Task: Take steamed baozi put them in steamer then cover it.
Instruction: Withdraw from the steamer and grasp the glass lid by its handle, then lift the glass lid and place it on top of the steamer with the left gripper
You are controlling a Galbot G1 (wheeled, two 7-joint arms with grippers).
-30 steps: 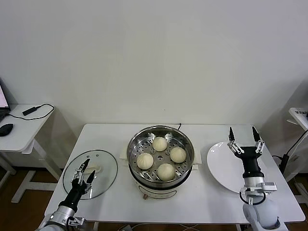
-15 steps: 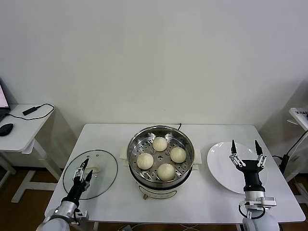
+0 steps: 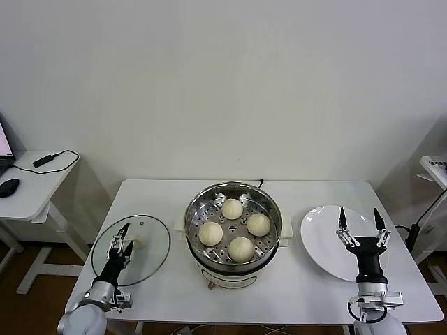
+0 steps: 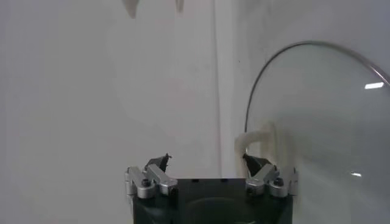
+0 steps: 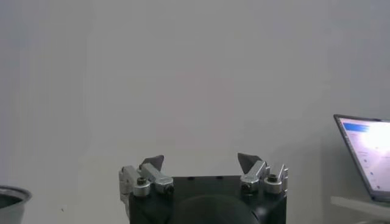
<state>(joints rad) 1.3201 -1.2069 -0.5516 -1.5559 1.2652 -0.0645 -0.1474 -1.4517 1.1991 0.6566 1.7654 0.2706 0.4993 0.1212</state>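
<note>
The steamer stands mid-table with four baozi on its perforated tray: one at the back, one left, one right, one in front. The cover lies flat on the table to the steamer's left, its white handle at its centre. My left gripper is open and empty over the cover's near-left part, just beside the handle. The left wrist view shows the gripper, the cover and the handle. My right gripper is open and empty above the white plate.
The flat white plate lies at the table's right. A small side table with a mouse and a cable stands at far left. Another table edge shows at far right. The right wrist view shows my right gripper and a laptop screen.
The right arm has drawn back toward the table's front edge. The right gripper has sunk lower over the plate. The left gripper stays over the cover, still open.
</note>
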